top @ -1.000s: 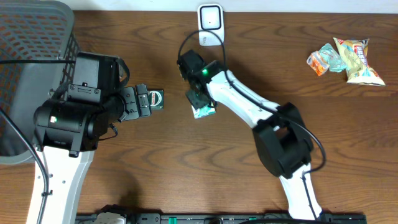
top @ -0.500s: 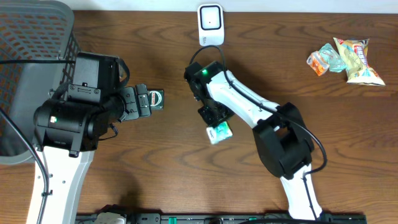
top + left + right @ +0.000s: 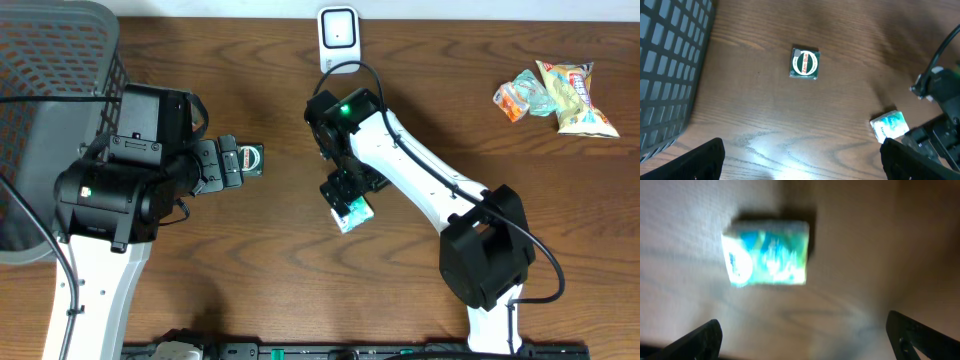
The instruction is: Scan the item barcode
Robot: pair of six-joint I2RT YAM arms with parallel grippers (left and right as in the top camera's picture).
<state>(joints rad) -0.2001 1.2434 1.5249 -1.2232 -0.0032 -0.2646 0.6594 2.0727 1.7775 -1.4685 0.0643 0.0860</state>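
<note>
The teal packet (image 3: 353,213) lies flat near the bench's middle, just beside the right gripper (image 3: 343,188), its jaws wide and empty. The left gripper (image 3: 232,163), also wide apart, holds nothing.

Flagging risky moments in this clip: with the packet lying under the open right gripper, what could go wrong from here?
The right gripper hangs open close above the packet, so a badly aimed move down could push it. The left gripper is open near the green box; if both arms head for the scanner, they might collide.
</note>
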